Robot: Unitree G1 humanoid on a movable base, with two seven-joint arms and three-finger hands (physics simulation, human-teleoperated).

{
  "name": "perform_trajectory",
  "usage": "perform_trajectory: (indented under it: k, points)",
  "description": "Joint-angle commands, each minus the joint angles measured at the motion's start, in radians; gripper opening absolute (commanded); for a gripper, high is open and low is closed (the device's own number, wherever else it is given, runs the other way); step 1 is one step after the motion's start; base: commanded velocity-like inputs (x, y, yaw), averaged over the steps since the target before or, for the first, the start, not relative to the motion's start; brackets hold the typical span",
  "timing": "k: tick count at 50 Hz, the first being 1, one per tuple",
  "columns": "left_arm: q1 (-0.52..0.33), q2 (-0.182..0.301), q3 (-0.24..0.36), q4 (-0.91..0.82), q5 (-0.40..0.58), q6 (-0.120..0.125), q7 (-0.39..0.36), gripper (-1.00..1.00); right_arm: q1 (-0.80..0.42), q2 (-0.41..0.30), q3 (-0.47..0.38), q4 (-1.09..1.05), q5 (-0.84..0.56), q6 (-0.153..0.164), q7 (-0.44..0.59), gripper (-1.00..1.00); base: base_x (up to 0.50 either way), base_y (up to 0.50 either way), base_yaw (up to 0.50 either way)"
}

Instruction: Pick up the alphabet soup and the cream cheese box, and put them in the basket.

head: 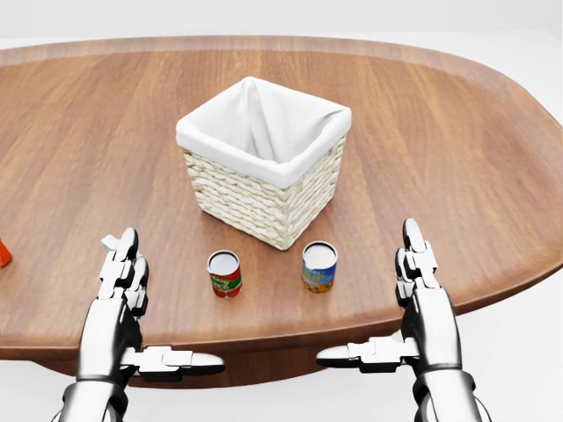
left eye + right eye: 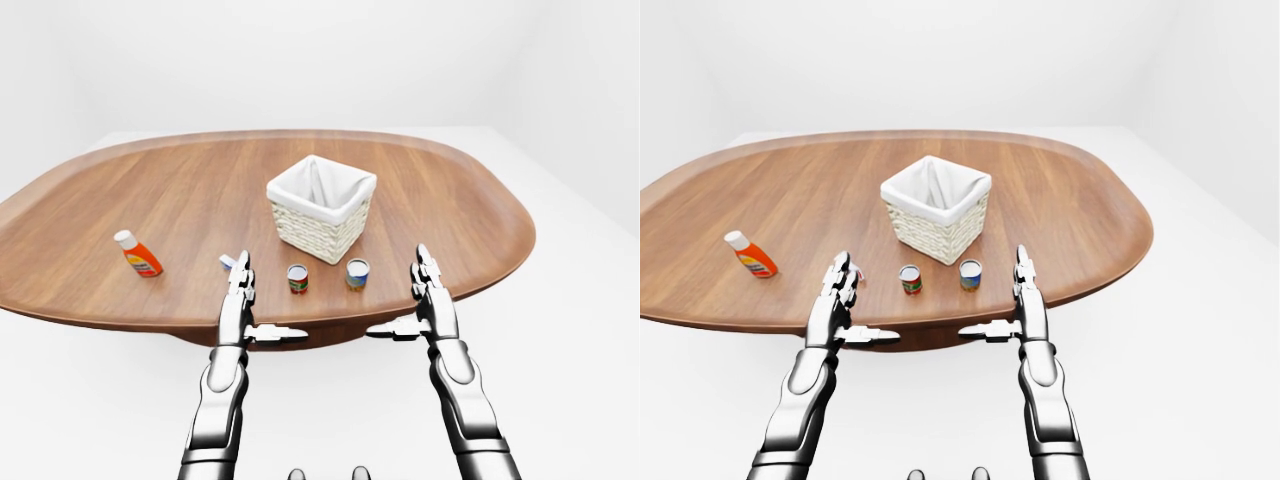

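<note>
A white-lined wicker basket (image 1: 264, 167) stands mid-table. Below it in the head view sit two small cans, one red and green (image 1: 224, 273), one blue and yellow (image 1: 318, 266); their labels are too small to read. A small white and blue box (image 1: 109, 241), probably the cream cheese, peeks out behind my left hand's fingers (image 1: 123, 264). My left hand (image 1: 167, 303) hovers open at the table's near edge, left of the cans. Open too, my right hand (image 1: 369, 294) hovers to their right. Neither hand holds anything.
An orange bottle with a white cap (image 2: 138, 254) lies far left on the wooden table (image 1: 475, 158). The table's rounded edge runs just under both hands, with white floor beyond it.
</note>
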Motion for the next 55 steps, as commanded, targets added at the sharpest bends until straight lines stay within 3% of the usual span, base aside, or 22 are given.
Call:
perform_trajectory:
  k: [1,8,11,12,15,22,30,33,47,53,55]
  points:
    - [0.002,0.0,-0.001,-0.004,0.001,0.002,0.001,1.0,-0.002,0.0,0.0,0.008,-0.003,-0.006,-0.001,1.0,0.18,0.0,0.0]
    - [-0.002,0.001,0.002,0.007,-0.003,-0.004,-0.004,1.0,0.0,0.0,0.001,0.008,-0.004,-0.007,-0.001,1.0,0.18,0.0,0.0]
    - [0.005,0.001,-0.001,-0.011,-0.001,0.007,-0.004,1.0,0.003,0.002,0.003,-0.004,-0.005,0.002,-0.002,1.0,0.18,0.0,0.0]
    - [-0.002,0.002,0.002,0.008,-0.003,-0.004,-0.005,1.0,0.0,0.001,0.001,0.004,-0.003,-0.004,-0.001,1.0,0.19,0.0,0.0]
    - [-0.004,0.002,0.003,0.014,-0.003,-0.008,-0.005,1.0,0.001,0.001,0.001,0.001,-0.003,-0.003,0.0,1.0,0.18,0.0,0.0]
    - [0.001,0.001,0.001,-0.005,-0.004,0.007,-0.005,1.0,0.001,0.001,0.001,0.0,-0.003,-0.001,-0.001,1.0,0.18,0.0,0.0]
    - [-0.01,0.003,0.006,0.024,-0.006,-0.01,-0.004,1.0,-0.001,0.001,0.001,0.005,-0.006,-0.002,-0.003,1.0,0.18,-0.01,0.0]
    - [-0.001,0.001,0.003,-0.002,-0.004,0.008,-0.002,1.0,0.0,0.001,0.002,0.001,-0.005,0.0,-0.003,1.0,0.17,-0.04,0.0]
    - [-0.006,0.001,0.009,0.007,-0.003,-0.005,0.013,1.0,-0.002,0.001,-0.002,0.004,-0.004,0.002,-0.008,1.0,0.14,-0.06,0.0]
    - [-0.012,0.004,0.031,-0.004,-0.023,0.006,0.035,1.0,-0.008,-0.001,-0.004,0.019,-0.01,-0.004,-0.019,1.0,0.1,-0.06,0.0]
    - [-0.01,0.005,0.03,-0.011,-0.022,0.008,0.042,1.0,-0.001,0.0,-0.002,0.001,-0.012,0.007,-0.019,1.0,0.07,0.0,0.0]
